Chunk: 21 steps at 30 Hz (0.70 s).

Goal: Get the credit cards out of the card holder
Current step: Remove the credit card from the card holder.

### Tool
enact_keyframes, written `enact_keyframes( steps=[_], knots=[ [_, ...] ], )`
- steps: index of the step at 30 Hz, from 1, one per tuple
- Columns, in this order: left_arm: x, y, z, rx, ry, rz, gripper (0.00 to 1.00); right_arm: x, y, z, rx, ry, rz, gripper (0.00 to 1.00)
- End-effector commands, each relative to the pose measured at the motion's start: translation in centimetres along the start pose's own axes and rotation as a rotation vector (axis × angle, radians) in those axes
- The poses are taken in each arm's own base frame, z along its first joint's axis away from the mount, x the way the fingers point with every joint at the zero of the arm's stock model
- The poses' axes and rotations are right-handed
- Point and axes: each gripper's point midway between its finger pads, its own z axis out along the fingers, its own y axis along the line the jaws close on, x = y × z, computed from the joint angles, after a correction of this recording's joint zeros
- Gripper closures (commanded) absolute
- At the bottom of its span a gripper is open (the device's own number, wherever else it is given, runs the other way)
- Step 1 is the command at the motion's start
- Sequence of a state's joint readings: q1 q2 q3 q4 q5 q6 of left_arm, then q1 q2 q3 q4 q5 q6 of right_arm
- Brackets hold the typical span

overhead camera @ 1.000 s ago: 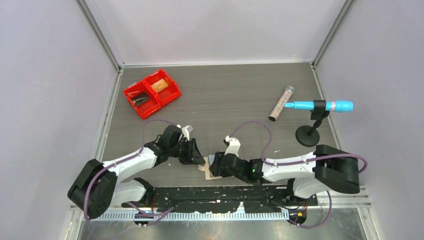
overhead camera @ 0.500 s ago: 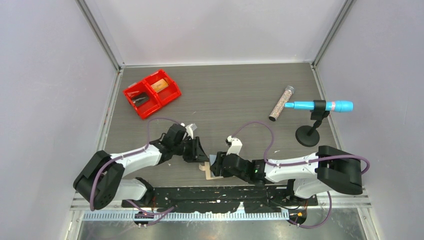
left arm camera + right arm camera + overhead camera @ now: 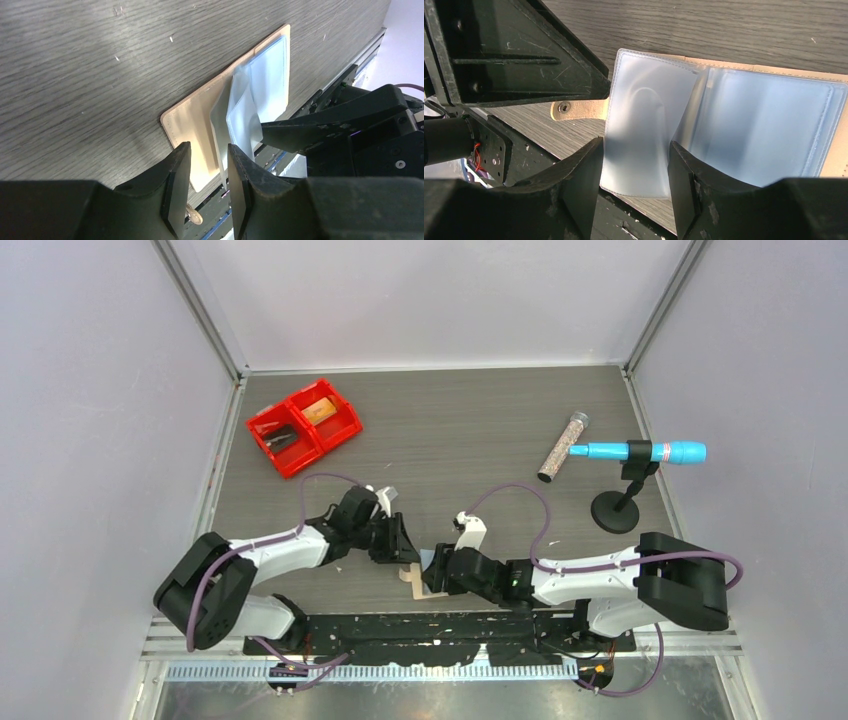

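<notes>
At the far-left corner of the counter [image 3: 450, 430] sits a red bin [image 3: 305, 427], with a dark piece [image 3: 280, 438] in its left compartment and a tan one [image 3: 322, 410] in its right. At the near edge, mid-counter, the card holder [image 3: 190, 117] lies spread open. From overhead it is mostly hidden by the arms. The left gripper [image 3: 207, 150] hangs over its edge, jaws apart, pinching nothing. Both wrist views show the snap tab [image 3: 579, 107]. The right gripper [image 3: 635, 145] flanks a raised clear sleeve [image 3: 644, 115]; I cannot tell whether it squeezes it. A glitter tube [image 3: 563, 447] and a blue pen on a stand [image 3: 640, 451] are near the right edge.
</notes>
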<state>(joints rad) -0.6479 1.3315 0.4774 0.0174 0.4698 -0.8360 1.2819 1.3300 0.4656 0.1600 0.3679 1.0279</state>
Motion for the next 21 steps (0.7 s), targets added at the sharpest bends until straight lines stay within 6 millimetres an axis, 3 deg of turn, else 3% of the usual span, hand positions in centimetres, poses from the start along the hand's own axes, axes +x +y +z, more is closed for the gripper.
enact_keyframes(
  steps=[1, 9, 21],
  knots=[
    [-1.88, -1.75, 0.31, 0.038, -0.049, 0.038, 0.65, -1.27, 1.28, -0.33, -0.042, -0.042, 0.033, 0.44],
    [-1.69, -1.78, 0.77, 0.026, -0.038, 0.042, 0.66, -1.43, 1.24, -0.44, -0.041, -0.048, 0.034, 0.44],
    [-1.83, -1.6, -0.17, -0.004, -0.069, 0.055, 0.67, -1.56, 0.41, -0.57, -0.006, -0.059, 0.031, 0.46]
  ],
)
